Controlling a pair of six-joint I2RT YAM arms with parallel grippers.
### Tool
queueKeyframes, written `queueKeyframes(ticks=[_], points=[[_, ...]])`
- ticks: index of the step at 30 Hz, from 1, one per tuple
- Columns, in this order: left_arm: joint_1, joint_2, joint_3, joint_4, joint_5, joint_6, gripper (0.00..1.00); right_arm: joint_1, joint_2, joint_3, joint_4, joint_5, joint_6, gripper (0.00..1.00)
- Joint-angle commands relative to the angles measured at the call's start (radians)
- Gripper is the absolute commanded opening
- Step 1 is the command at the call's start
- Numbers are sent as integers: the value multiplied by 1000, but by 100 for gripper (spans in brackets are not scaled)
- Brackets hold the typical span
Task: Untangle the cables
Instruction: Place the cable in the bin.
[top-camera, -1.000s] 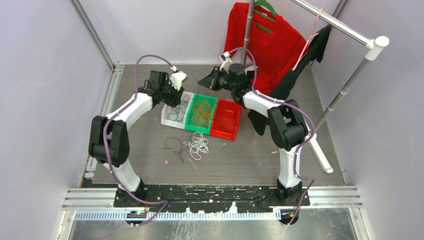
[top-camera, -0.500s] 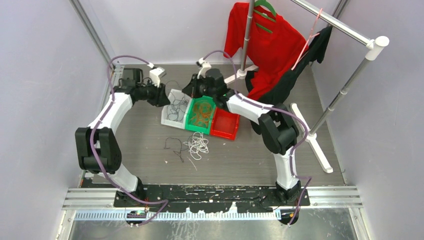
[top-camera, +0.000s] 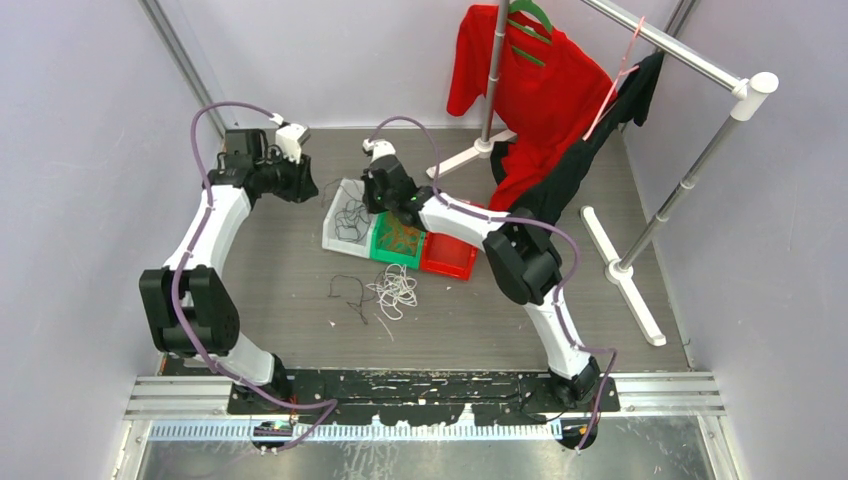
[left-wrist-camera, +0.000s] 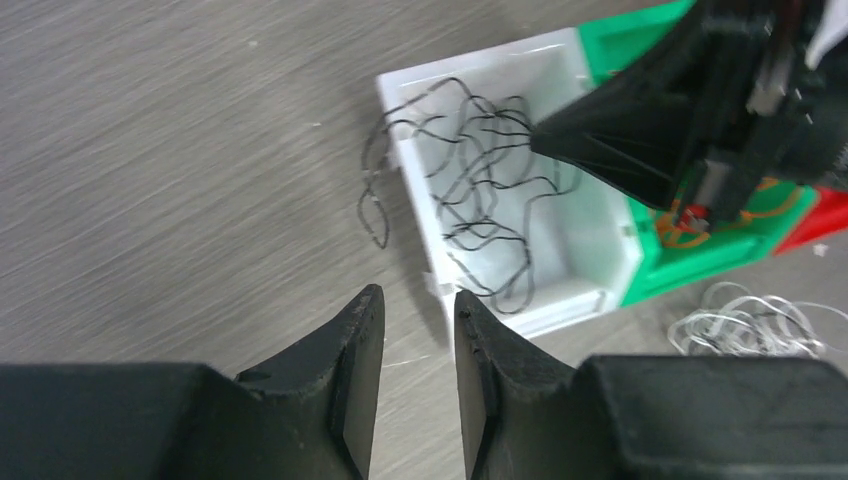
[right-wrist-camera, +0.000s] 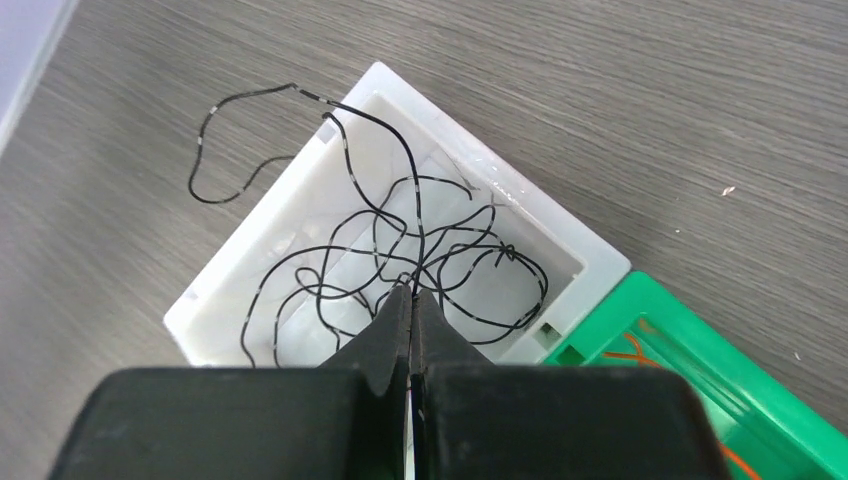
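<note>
1. Two grippers work at the white bin (right-wrist-camera: 590, 262).
2. Right gripper (right-wrist-camera: 412, 292): jaws closed on a strand of the black cables (right-wrist-camera: 470, 250) inside the white bin.
3. Left gripper (left-wrist-camera: 418, 300): jaws narrow, nothing between them, above the table (left-wrist-camera: 180, 150) just beside the white bin.
4. One black loop hangs out over the white bin's rim.
5. Orange cables (top-camera: 402, 237) lie in the green bin (right-wrist-camera: 585, 345) touching the white bin; white cables (top-camera: 397, 288) lie on the table near it.

At the centre of the grey bench (top-camera: 280, 290) a white bin (top-camera: 340, 246), green bin (top-camera: 396, 257) and red bin (top-camera: 450, 258) sit side by side, while a red shirt (top-camera: 525, 85) and black garment (top-camera: 565, 170) hang from the metal rack (top-camera: 680, 48) at upper right.
</note>
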Motion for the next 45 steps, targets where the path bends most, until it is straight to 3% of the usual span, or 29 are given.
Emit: queueKeyframes(ticks=[1, 5, 9, 19, 24, 31, 36, 41, 45], points=[[11, 40, 12, 90, -142, -11, 35, 36, 39, 96, -63, 126, -50, 1], [6, 121, 51, 31, -16, 65, 38, 38, 51, 100, -72, 136, -55, 1], [2, 217, 124, -35, 2, 97, 39, 38, 31, 78, -54, 145, -67, 1], [2, 306, 99, 141, -97, 55, 43, 38, 19, 61, -47, 140, -80, 1], [2, 354, 135, 143, -46, 54, 43, 39, 13, 49, -40, 131, -84, 1], [1, 401, 145, 187, 73, 27, 33, 39, 11, 37, -35, 125, -86, 1], [3, 362, 135, 274, -5, 11, 1, 38, 12, 33, -30, 114, -89, 1], [2, 249, 96, 365, -52, 24, 0, 38, 20, 38, -30, 109, -80, 1], [-2, 185, 147, 255, 0, -44, 0, 38, 23, 31, -20, 109, -68, 1]])
